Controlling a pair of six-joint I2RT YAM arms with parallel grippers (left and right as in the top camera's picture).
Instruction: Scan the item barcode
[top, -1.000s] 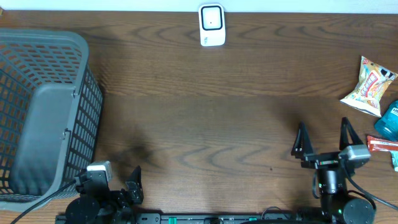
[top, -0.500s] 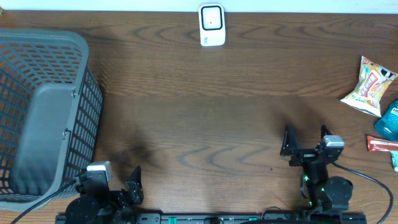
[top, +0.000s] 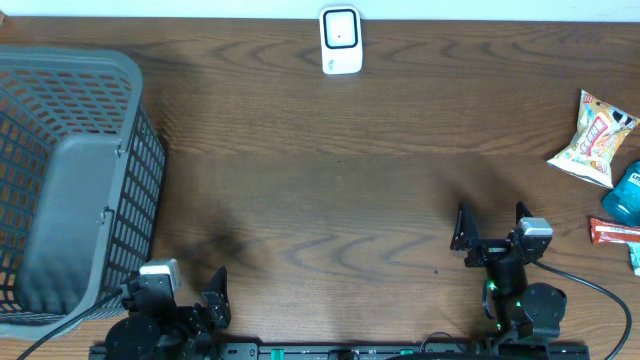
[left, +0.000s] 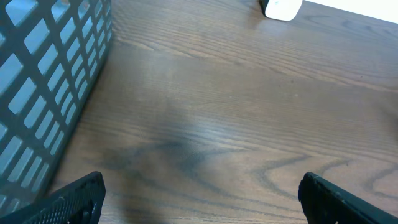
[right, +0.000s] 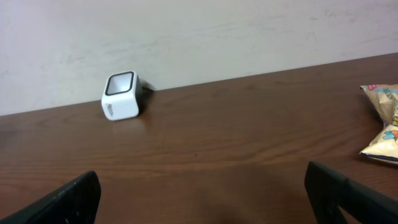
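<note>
The white scanner (top: 340, 40) stands at the table's far edge; it also shows in the right wrist view (right: 121, 96) and at the top of the left wrist view (left: 283, 7). The items lie at the right edge: a yellow snack bag (top: 595, 138) (right: 384, 121), a teal item (top: 628, 195) and a red bar (top: 615, 233). No barcode is visible on them. My right gripper (top: 490, 215) (right: 202, 193) is open and empty, left of the items near the front edge. My left gripper (top: 190, 288) (left: 199, 193) is open and empty at the front left.
A large grey mesh basket (top: 70, 180) (left: 43, 74) fills the left side, right beside my left arm. Bare wooden table (top: 330, 180) stretches between the basket and the items. A pale wall runs behind the scanner.
My right arm shifted left, then stayed still over the last half second. The left arm and all objects have not moved.
</note>
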